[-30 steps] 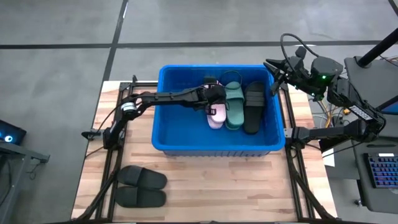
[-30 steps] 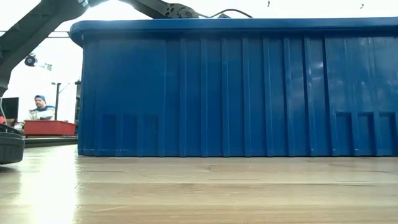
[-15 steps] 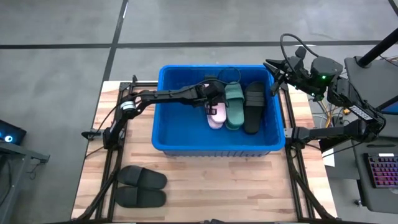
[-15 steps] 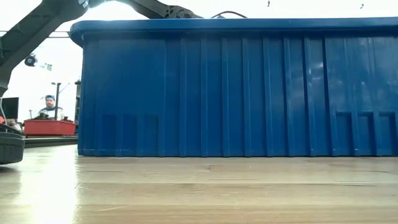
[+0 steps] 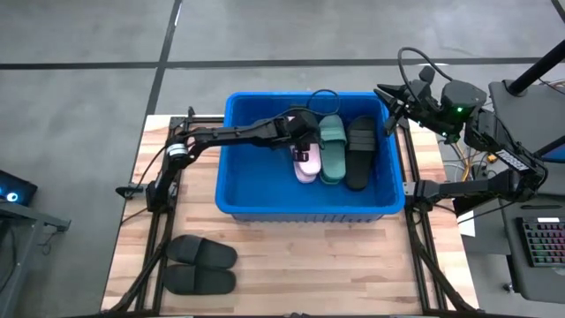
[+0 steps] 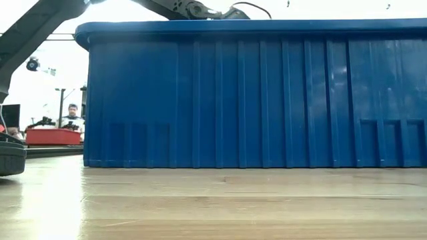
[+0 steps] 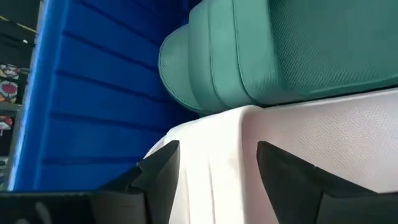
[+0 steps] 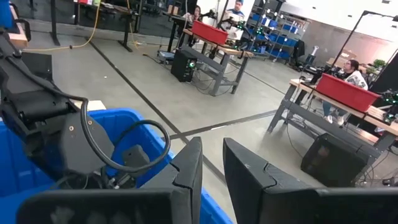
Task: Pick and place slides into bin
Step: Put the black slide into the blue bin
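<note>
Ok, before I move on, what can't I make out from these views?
- Low view: the bright blue plastic bin walls hide everything inside.
- High view: the left gripper covers part of the light pink rubber slides.
- Left wrist view: the dark green slide is cut off by the frame edge.

A robotics lab or workshop: bare grey concrete floor (image 8: 155,93) marked with dark lines, metal workbenches (image 8: 217,53) carrying red bins (image 8: 345,93), shelving with blue crates (image 8: 280,31), and people seated at benches (image 8: 353,70).
</note>
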You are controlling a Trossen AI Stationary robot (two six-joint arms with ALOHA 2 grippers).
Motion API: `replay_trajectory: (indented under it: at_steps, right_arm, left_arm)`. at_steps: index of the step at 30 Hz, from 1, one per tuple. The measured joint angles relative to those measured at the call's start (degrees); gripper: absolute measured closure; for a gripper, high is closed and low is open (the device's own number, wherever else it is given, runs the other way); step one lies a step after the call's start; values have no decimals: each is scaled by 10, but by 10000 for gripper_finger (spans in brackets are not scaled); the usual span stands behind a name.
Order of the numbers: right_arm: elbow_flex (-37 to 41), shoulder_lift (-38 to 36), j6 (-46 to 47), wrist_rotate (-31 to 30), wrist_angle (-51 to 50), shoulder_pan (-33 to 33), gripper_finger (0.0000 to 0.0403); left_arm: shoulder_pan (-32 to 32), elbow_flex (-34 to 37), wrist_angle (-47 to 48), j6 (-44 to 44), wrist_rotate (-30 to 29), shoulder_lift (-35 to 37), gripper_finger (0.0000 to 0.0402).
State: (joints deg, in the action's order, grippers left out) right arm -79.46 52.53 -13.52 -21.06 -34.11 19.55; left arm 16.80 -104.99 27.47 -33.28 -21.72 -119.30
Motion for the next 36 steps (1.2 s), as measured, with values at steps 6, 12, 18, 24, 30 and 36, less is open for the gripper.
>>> replay_trajectory:
  at_steps: [6, 12, 18, 24, 30, 36]
  right_arm:
    - [0, 0, 0, 0, 0, 0, 346]
    - [0, 0, 0, 0, 0, 0, 346]
    - [0, 0, -5, 0, 0, 0, 346]
    - [0, 0, -24, 0, 0, 0, 346]
    - [0, 0, -68, 0, 0, 0, 346]
    - [0, 1, -71, 0, 0, 0, 346]
  left_arm:
    - [-3, 0, 7, 0, 9, 3, 196]
    - [-15, -1, 8, 1, 10, 30, 196]
    - [-19, 0, 12, 84, 19, 85, 196]
    - [-19, 0, 43, 252, 134, 154, 196]
    - [-20, 1, 128, 385, 241, 225, 196]
    - [-21, 1, 238, 478, 291, 293, 196]
